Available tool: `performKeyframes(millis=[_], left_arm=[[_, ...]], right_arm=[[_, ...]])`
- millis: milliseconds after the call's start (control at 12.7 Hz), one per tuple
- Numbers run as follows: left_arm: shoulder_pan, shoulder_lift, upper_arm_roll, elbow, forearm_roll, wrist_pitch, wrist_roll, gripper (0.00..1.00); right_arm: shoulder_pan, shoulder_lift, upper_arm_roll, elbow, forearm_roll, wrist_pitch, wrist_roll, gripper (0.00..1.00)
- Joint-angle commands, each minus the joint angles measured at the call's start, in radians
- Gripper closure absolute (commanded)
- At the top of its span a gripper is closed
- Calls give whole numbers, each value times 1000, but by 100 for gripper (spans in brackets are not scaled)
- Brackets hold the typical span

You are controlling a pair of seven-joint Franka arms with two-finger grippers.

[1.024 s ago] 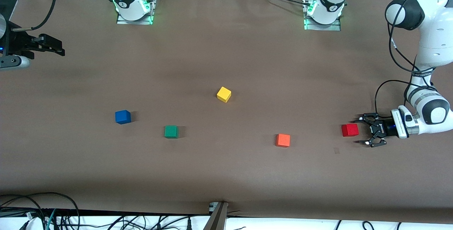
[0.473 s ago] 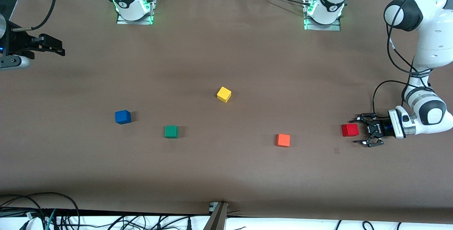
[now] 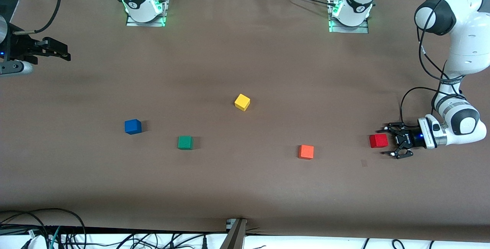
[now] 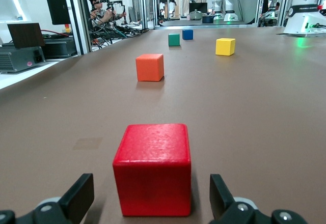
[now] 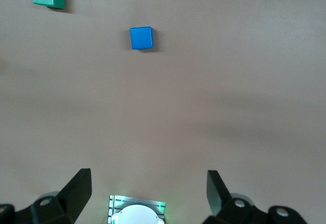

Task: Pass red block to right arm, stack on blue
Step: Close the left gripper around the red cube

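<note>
Change: the left gripper [image 3: 387, 142] has crept in toward the red block [image 3: 378, 141] over the last second, its wrist and forearm drawing closer; the block has not moved.
Meaning: judged from this, the approach is nearly finished and the pick-up, first step of the hand-over, has not yet happened.
Left jaws: spread wide, one finger on each side of the red block in the left wrist view [image 4: 153, 168], apart from its faces; nothing pinched.
Red block: flat on the table [image 3: 245, 187], toward the left arm's end but well in from the edge, about midway between the base edge and the camera edge.
Right gripper: [image 3: 57, 49] waits above the edge at the right arm's end, jaws spread and empty.
Blue cube: [image 3: 133, 126] toward the right arm's end, top bare, with the green cube [image 3: 185, 142] beside it and slightly nearer the camera.
Other cubes: orange cube [image 3: 306, 151] between red and green; yellow cube [image 3: 242, 102] near the table's middle.
Room: the red block stands well apart from the orange cube, so closing looks unhindered; a hand-over over the middle should pass above the yellow cube.
Edge risk: plenty of table remains between the red block and the left arm's end.
</note>
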Motion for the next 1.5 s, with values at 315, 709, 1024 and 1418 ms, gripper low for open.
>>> performKeyframes(millis=[315,709,1024,1418], left_arm=[[2,11,6,4,-34,-24,82,0],[0,9,6,4,-34,-25,82,0],[-1,9,6,8,-34,-25,96,35],[-6,9,6,17,-34,-24,125,100]], right_arm=[[-8,7,2,17,16,-12,-7,0],[-8,7,2,18,16,-12,-7,0],[-8,7,2,17,16,-14,-6,0],[-6,7,2,18,16,-11,-4,0]])
